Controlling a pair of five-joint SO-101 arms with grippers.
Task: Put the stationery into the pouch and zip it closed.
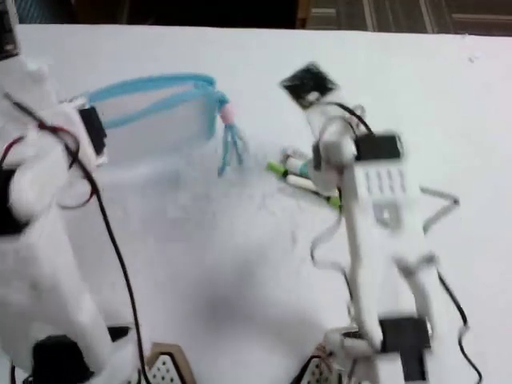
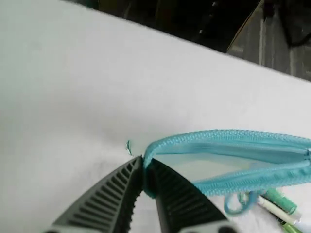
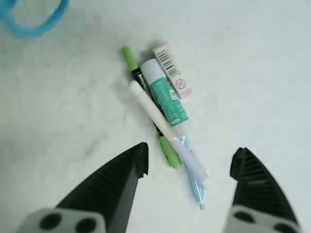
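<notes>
On the left: leans in from the bench's near left corner with the left arm, and pinches the end of the pouch with the left tool, ribbed fingers pressed together at the tips. On the right: stands up from the near edge, right of the middle, with the right arm stretched toward the far edge; hangs the right tool point-down above the bench, fingers spread wide, gripping nothing.

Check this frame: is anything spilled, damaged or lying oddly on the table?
Nothing stands out. The pouch lies open, its end pinched in the left pincer; the stationery sits bunched together on the table under the open right pincer.
</notes>
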